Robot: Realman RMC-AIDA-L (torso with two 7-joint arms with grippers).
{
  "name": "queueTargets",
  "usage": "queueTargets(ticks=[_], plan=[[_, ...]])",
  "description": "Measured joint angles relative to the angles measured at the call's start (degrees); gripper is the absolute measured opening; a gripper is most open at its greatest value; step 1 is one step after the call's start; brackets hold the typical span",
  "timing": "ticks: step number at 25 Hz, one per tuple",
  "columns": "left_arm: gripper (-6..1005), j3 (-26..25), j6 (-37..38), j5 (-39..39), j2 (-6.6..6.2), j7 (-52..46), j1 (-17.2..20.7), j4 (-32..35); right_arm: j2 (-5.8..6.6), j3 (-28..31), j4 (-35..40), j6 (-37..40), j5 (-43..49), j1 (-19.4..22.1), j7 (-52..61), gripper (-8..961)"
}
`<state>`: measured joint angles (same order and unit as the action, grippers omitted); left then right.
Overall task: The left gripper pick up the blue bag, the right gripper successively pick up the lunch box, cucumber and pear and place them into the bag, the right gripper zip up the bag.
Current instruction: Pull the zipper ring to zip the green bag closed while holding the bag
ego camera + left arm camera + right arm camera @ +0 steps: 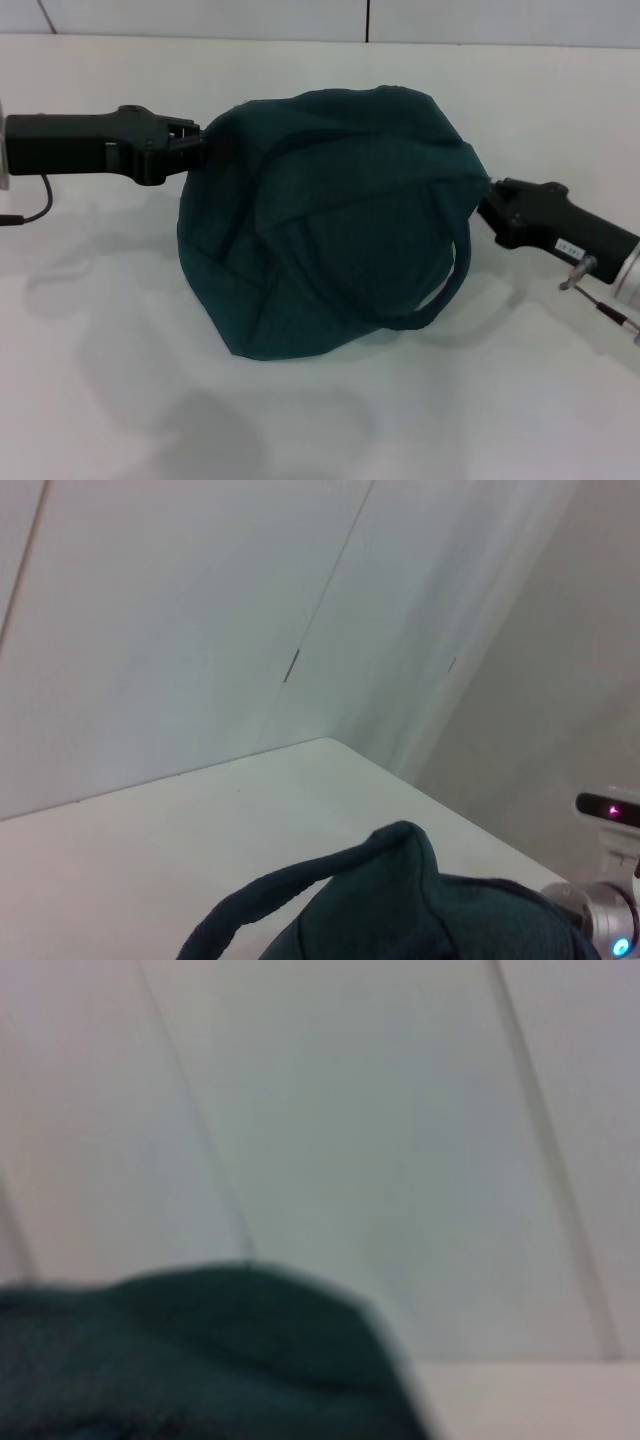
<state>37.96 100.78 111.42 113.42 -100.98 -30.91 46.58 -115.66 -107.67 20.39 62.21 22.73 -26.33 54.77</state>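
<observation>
Found bag mid-table, dark blue-green cloth, bulged out and rumpled, lower part resting on the white top. Spotted carry strap looping down the bag's right side, near the right arm.

Checked left gripper: came in level from the left, narrow, pinched on the bag's upper left edge, cloth pulled taut toward it. Noted thin black cable hanging off that arm near the frame edge.

Checked right gripper: came in from the right, angled up toward the bag, tip touching the bag's right end just above the strap's upper root. Tip buried behind cloth, jaws pinched on the bag.

Left wrist view: caught only the bag's top fold and a strap close to the lens, pale wall and table corner beyond, plus part of the right arm's metal cuff past the cloth.

Right wrist view: caught a blurred hump of the same cloth filling the near part, wall panels behind. Could not see contents of the bag from any view.
</observation>
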Motion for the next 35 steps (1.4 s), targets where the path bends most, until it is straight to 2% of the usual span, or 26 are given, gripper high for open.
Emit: queueTargets(ticks=[5, 12, 24, 31, 35], plan=[[55, 0.04, 0.07, 0.0, 0.04, 0.0, 0.06, -0.01, -0.05, 6.04, -0.21, 0.16, -0.09, 1.44, -0.09, 131], [55, 0.02, 0.12, 0.0, 0.14, 0.0, 0.15, 0.0, 0.09, 5.47, -0.33, -0.94, 0.59, 0.84, -0.15, 133], [54, 0.01, 0.12, 0.0, 0.14, 0.0, 0.15, 0.0, -0.5, 2.33, 0.16, -6.61, 4.12, -1.91, 0.26, 137], [55, 0.01, 0.15, -0.04, 0.14, 0.0, 0.57, 0.0, -0.04, 3.16, 0.22, -1.66, 3.43, -0.83, 0.31, 139], [55, 0.0, 0.22, -0.06, 0.13, 0.34, 0.74, 0.0, 1.04, 3.5, -0.28, 3.63, 3.88, -0.57, 0.94, 141]])
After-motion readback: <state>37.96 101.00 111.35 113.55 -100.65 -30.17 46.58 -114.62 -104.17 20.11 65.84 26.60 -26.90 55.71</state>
